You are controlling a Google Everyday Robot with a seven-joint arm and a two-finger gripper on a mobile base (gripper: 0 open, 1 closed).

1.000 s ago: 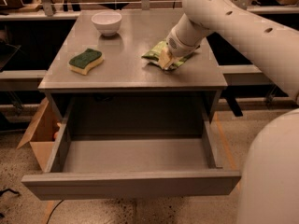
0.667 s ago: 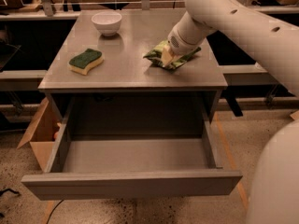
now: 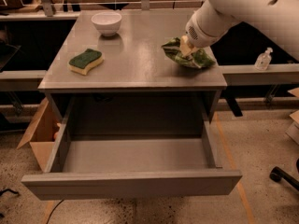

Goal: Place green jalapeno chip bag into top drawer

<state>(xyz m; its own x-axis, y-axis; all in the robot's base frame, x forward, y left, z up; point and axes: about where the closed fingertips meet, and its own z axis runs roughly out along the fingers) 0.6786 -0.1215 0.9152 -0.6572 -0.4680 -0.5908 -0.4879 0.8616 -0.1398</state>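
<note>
The green jalapeno chip bag (image 3: 194, 57) is crumpled at the right edge of the grey table top (image 3: 135, 55). My gripper (image 3: 186, 46) comes down from the upper right on the white arm and is shut on the bag's top, with one pale finger showing against the green. I cannot tell whether the bag still touches the table. The top drawer (image 3: 131, 183) is pulled wide open below the table, and its grey inside shows nothing in it.
A white bowl (image 3: 106, 22) stands at the table's back left. A green-topped yellow sponge (image 3: 86, 61) lies at the left. An open cardboard box (image 3: 39, 134) sits on the floor to the left. A small clear bottle (image 3: 264, 59) stands on the right ledge.
My gripper has moved up and to the right, taking the chip bag with it towards the right edge. The drawer, bowl and sponge have not moved.
</note>
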